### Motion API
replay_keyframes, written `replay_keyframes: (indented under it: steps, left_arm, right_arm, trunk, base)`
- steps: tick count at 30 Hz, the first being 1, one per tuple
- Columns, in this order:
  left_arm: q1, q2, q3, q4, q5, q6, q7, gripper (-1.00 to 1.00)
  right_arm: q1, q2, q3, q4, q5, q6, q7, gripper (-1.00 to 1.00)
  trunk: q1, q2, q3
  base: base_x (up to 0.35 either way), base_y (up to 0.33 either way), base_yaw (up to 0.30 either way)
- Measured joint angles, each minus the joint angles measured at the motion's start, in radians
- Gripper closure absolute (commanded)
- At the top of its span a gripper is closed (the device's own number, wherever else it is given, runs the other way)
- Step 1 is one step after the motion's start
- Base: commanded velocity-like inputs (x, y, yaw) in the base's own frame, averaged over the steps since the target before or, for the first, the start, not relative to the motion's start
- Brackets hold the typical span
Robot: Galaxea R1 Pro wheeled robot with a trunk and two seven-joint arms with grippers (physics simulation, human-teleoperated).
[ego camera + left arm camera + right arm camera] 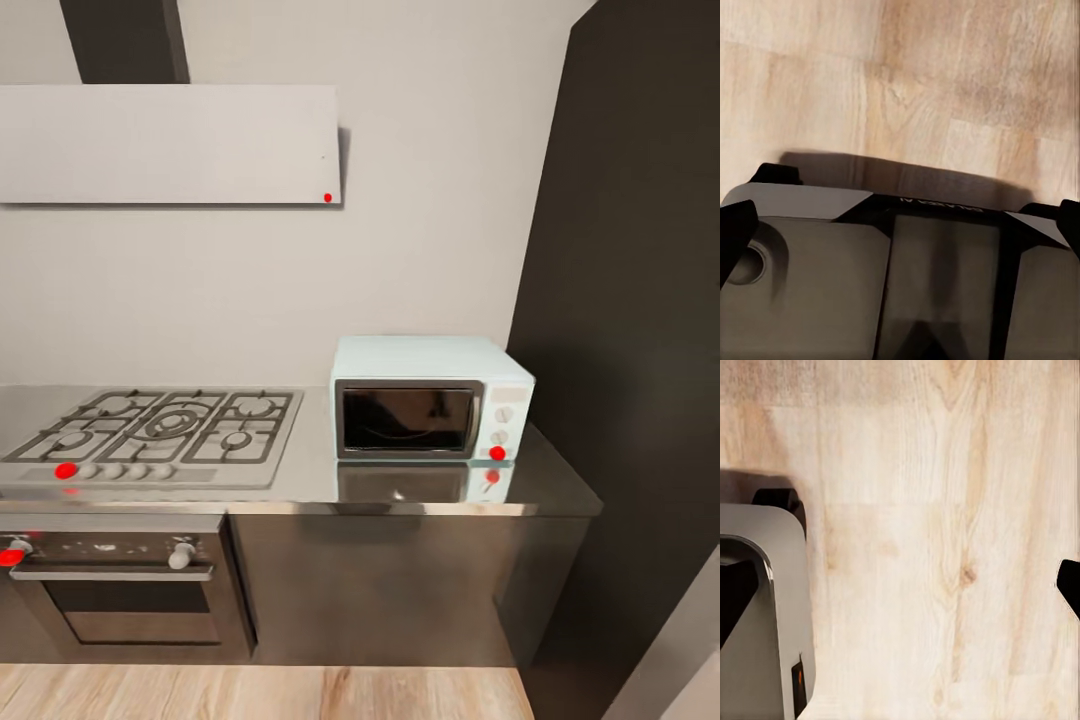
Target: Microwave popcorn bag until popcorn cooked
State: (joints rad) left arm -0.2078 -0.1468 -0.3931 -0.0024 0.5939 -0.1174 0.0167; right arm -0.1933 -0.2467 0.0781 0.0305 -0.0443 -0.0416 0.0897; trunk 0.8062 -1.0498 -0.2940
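Head view, left to right: a gas stove (160,430) sits in the steel countertop (300,485) with an oven (120,590) below it, and a pale microwave (430,410) stands on the same counter toward its right end, beside a dark tall panel (630,330). The microwave door is shut, and its dark window shows only a curved glint inside; whether a bag lies behind the glass I cannot tell. No popcorn bag can be made out on the stretch of counter seen from here, so its place is unsettled. A shut door and a counter without the bag would fit either the bag lying elsewhere, waiting to be fetched, or the bag already inside and heating.

Both wrist views look down at the wooden floor (945,547) past the robot's own grey base (870,255). Each gripper's dark fingertips (1069,585) sit at opposite edges of its view, so both look spread wide and hold nothing.
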Motion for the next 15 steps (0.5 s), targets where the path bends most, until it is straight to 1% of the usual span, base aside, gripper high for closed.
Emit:
replay_keyframes:
  steps: [3, 5, 15]
  left_arm:
    - [0.000, 0.000, 0.000, 0.000, 0.000, 0.000, 0.000, -1.00]
    - [0.000, 0.000, 0.000, 0.000, 0.000, 0.000, 0.000, -1.00]
    - [0.000, 0.000, 0.001, 0.000, 0.000, -0.001, 0.000, -1.00]
  right_arm:
    - [0.000, 0.000, 0.000, 0.000, 0.000, 0.000, 0.000, -1.00]
    - [0.000, 0.001, 0.000, 0.000, 0.000, 0.000, 0.000, -1.00]
    - [0.000, 0.002, 0.000, 0.000, 0.000, 0.000, 0.000, -1.00]
  trunk:
    - [0.000, 0.000, 0.000]
    - [0.000, 0.000, 0.000]
    - [0.000, 0.000, 0.000]
  base:
    - [0.000, -0.225, 0.000]
    - [0.000, -0.108, 0.000]
    - [0.000, -0.011, 0.000]
